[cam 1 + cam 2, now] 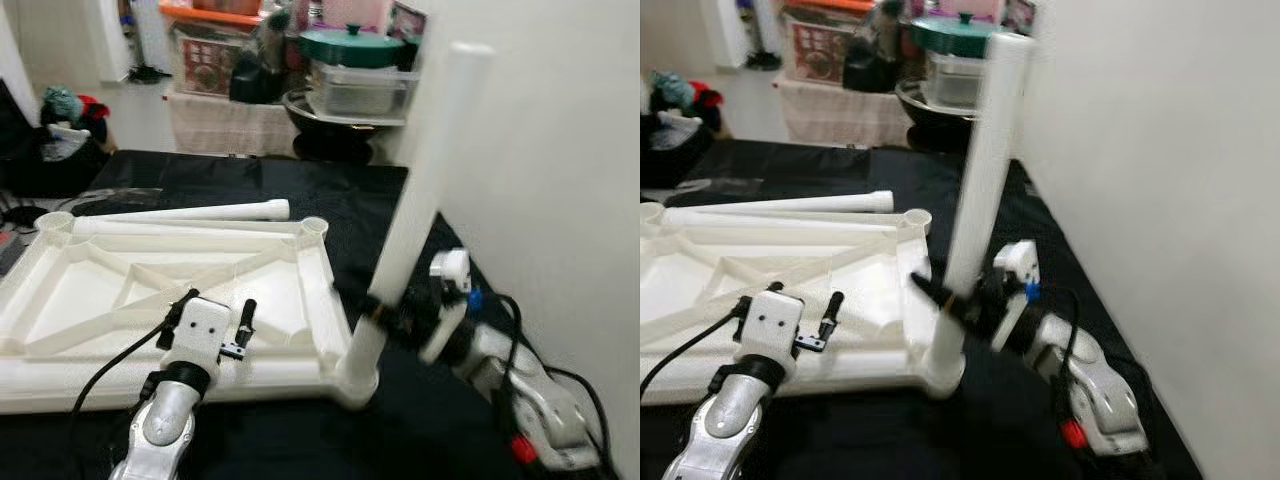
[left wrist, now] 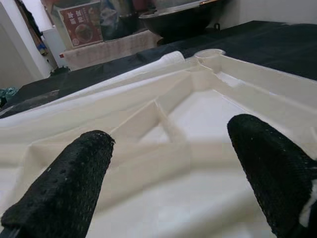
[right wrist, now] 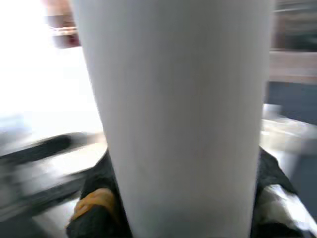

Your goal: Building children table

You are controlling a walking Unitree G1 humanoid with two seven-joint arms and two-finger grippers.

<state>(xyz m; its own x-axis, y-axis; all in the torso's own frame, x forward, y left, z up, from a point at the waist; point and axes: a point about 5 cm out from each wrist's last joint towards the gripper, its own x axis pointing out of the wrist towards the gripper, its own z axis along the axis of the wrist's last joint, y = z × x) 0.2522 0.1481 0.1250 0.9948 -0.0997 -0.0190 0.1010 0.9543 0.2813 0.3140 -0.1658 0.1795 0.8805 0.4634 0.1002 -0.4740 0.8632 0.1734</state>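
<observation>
Left eye view: right gripper [image 1: 385,312] around upright table leg [image 1: 420,195].

The upturned tabletop [image 1: 150,290] and its upright leg [image 1: 420,190] look like smooth, faintly glossy cream plastic, set on a matt black cloth [image 1: 400,420], while the left gripper's fingers [image 2: 64,188] show a rough, pebbled black rubber.

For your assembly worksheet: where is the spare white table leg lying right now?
The spare leg lies flat on the black cloth, along the far edge of the upturned tabletop, left of the upright leg.
</observation>
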